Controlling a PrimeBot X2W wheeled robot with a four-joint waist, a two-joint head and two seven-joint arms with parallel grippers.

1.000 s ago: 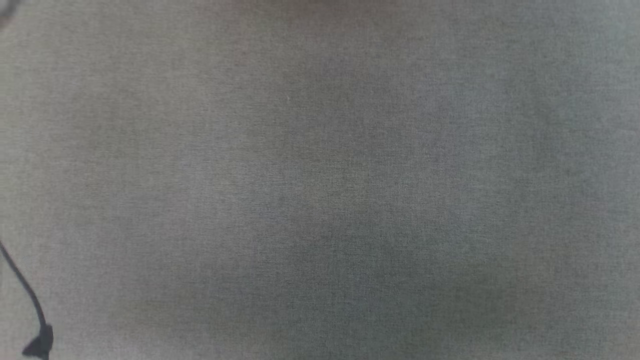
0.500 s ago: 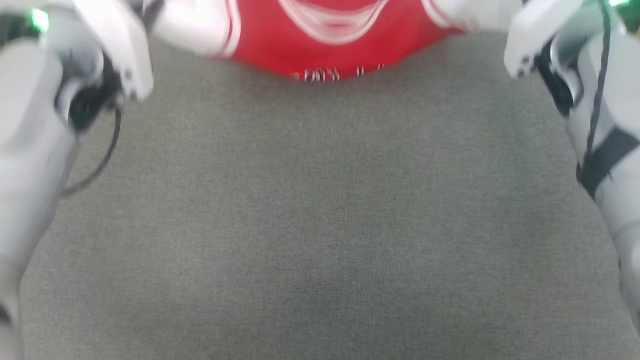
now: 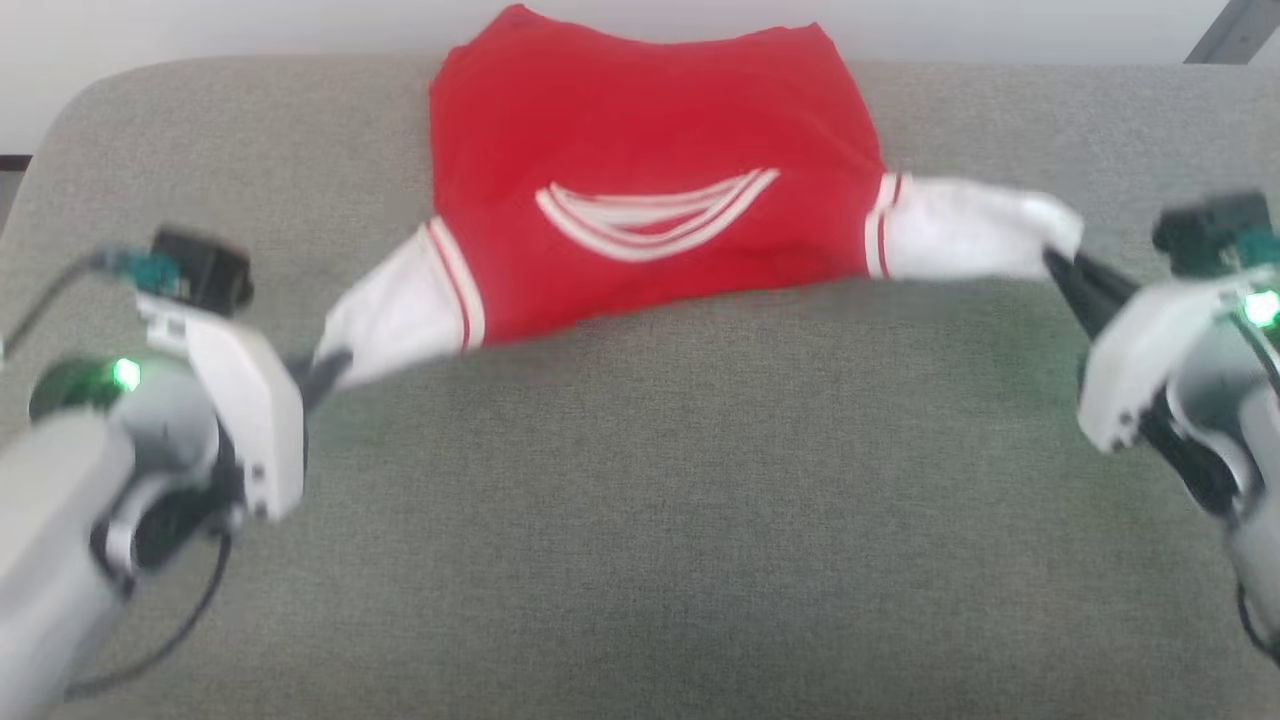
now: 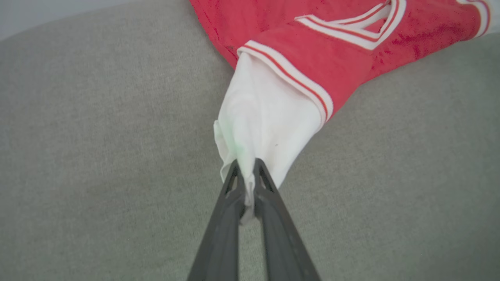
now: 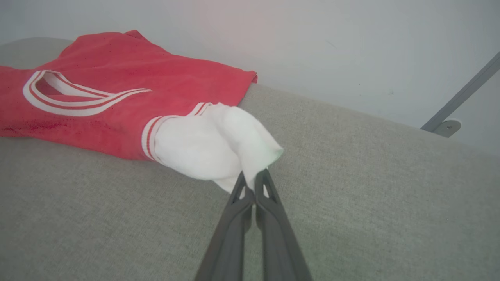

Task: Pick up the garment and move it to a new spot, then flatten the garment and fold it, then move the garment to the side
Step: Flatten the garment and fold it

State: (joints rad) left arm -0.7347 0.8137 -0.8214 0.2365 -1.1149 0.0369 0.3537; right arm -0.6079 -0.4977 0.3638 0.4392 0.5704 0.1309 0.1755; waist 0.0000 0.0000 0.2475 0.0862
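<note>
The left gripper (image 3: 328, 366) is clenched on the tip of the left sleeve (image 3: 400, 312), the white cloth bunched between its dark fingers (image 4: 228, 203). Beside it the garment (image 3: 640, 150) lies on the far part of the grey cushion (image 3: 640, 500), close to the pale wall, plain red with the striped collar (image 3: 655, 205) showing. Its right sleeve (image 3: 965, 240) is pinched in the same way by the right gripper (image 3: 1052, 258). This looks like the flattening step, with the shirt drawn out by both sleeves. The next move likely calls for an even outward pull to take up the slack, then lowering both sleeves flat before letting go. Counted: one garment, two sleeves, one collar, two grippers, one cushion
</note>
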